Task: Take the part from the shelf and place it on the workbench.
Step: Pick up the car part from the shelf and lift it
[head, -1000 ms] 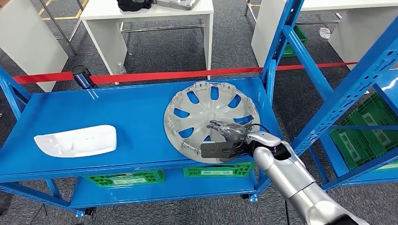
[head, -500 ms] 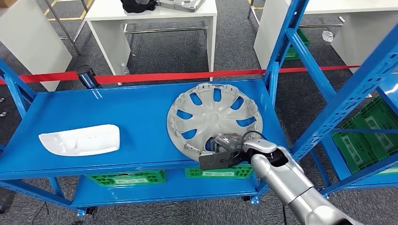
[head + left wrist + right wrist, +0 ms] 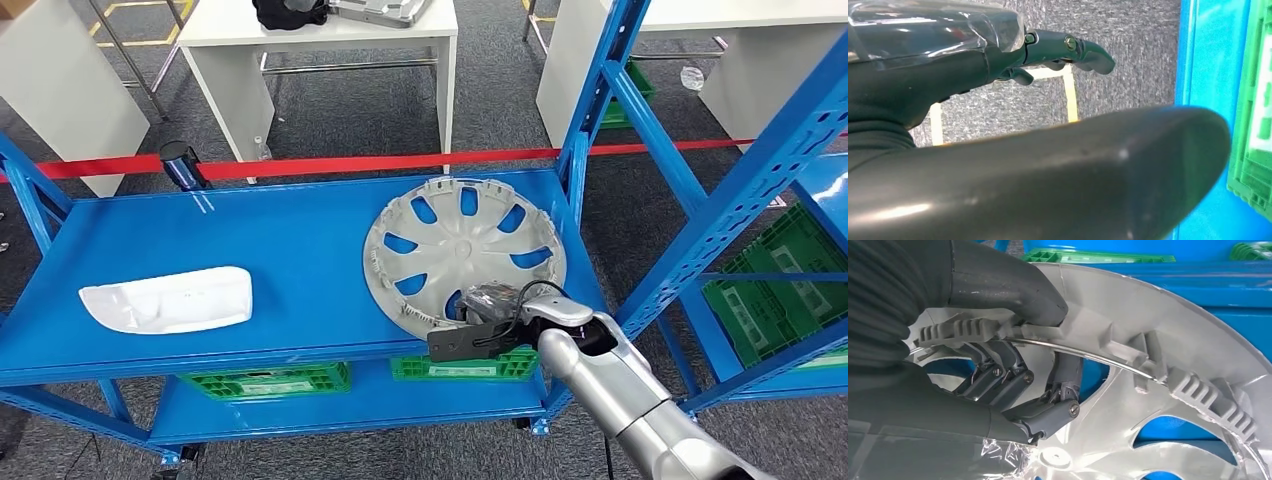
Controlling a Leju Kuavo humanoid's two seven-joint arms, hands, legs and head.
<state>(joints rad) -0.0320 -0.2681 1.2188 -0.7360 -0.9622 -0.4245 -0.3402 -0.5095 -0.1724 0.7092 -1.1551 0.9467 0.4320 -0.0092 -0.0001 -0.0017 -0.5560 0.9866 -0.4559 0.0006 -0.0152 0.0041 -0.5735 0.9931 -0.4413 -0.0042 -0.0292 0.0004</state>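
A right robot hand [image 3: 487, 305] grips the near rim of a silver-grey wheel cover [image 3: 465, 255] lying on the top level of a blue metal shelf [image 3: 270, 250]. In the right wrist view the thick grey thumb [image 3: 1013, 287] presses on the ribbed outer edge of the wheel cover [image 3: 1158, 355] while the darker fingers [image 3: 1013, 380] curl under the rim from inside, through a spoke opening, so the part is clamped between them. The cover sits toward the right end of the shelf, inner side up, its clips and wire ring showing. A white moulded plastic part [image 3: 165, 298] lies well apart from it at the left end of the same level. Green crates [image 3: 265, 381] stand on the lower level. A red tape barrier [image 3: 400, 160] runs behind the shelf, and a white surface [image 3: 330, 30] stands beyond it. The left robot hand [image 3: 998, 125] hangs over grey carpet beside the shelf, its fingers [image 3: 1068, 50] extended and holding nothing.
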